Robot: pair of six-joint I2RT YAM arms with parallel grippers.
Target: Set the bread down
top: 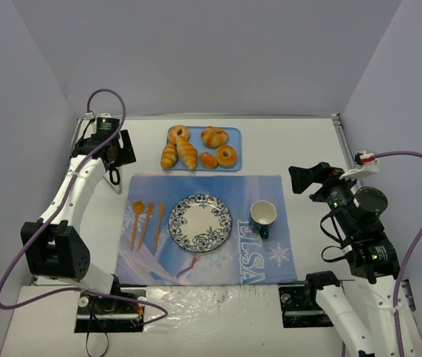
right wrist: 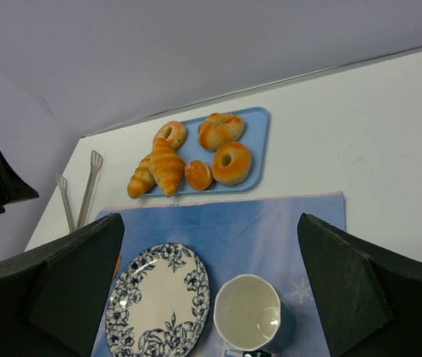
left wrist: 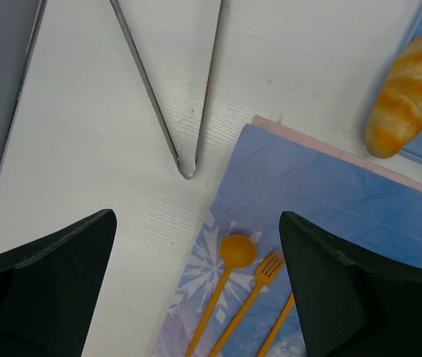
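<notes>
The bread is two tapered golden-brown rolls [top: 169,156] [top: 188,155] lying side by side at the left end of a blue tray [top: 196,132] at the back of the table. They also show in the right wrist view [right wrist: 142,178] [right wrist: 167,164]. One roll [left wrist: 408,93] shows at the top right of the left wrist view. My left gripper [top: 120,150] is open and empty, left of the tray, over the table and placemat corner [left wrist: 196,223]. My right gripper [top: 304,178] is open and empty at the right, above the cup side [right wrist: 211,223].
Doughnuts [top: 226,155] and small buns [top: 208,160] share the tray. A flowered plate [top: 200,222], a teal cup [top: 263,216] and orange plastic cutlery [top: 145,219] lie on a blue placemat [top: 263,256]. Metal tongs [left wrist: 189,111] lie left of the mat.
</notes>
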